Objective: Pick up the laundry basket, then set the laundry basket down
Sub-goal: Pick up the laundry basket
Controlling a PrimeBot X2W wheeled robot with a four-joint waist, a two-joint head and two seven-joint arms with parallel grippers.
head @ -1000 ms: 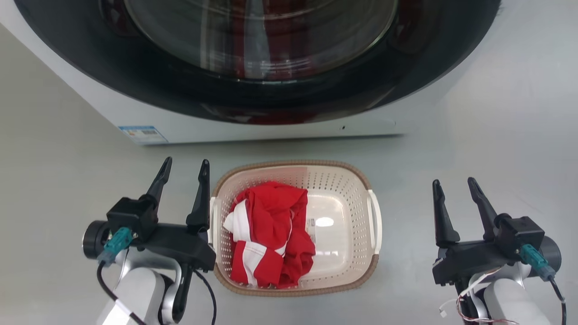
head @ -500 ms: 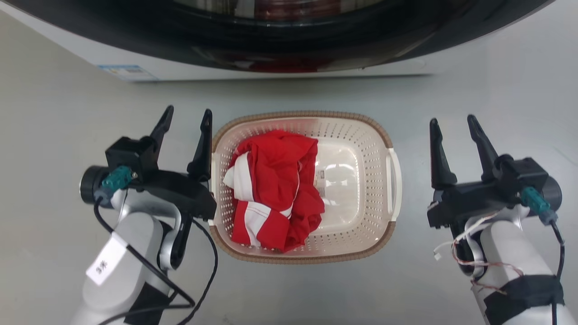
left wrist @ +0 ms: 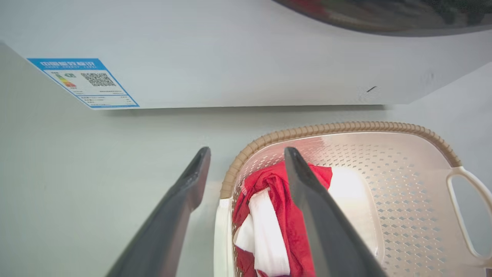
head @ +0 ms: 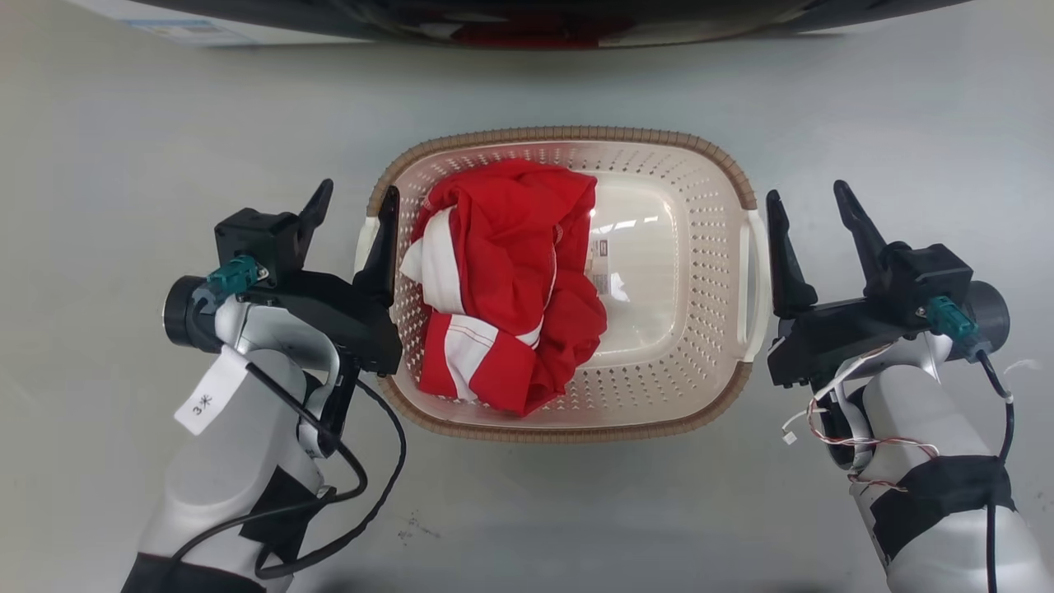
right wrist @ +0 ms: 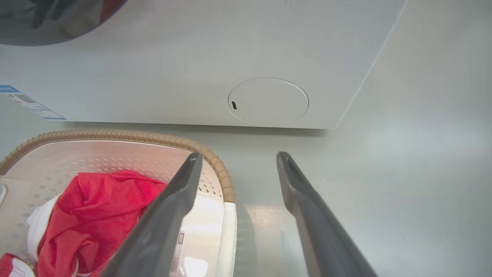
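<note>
Basket (head: 568, 132) sits on grey floor (head: 115, 123), near washer (head: 527, 16), not touching. Floor open to L, R and near side. L gripper (head: 358, 191) and R gripper (head: 806, 193) are released, fingers spread, at basket's L and R edges. L wrist view: handle (left wrist: 221, 231) between fingers; washer label (left wrist: 82, 82). R wrist view: round cover (right wrist: 268, 100). Red cloth (head: 502, 280) inside.

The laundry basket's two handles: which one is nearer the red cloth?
The left handle, beside the left gripper: the red cloth lies on that side, away from the right handle.
</note>
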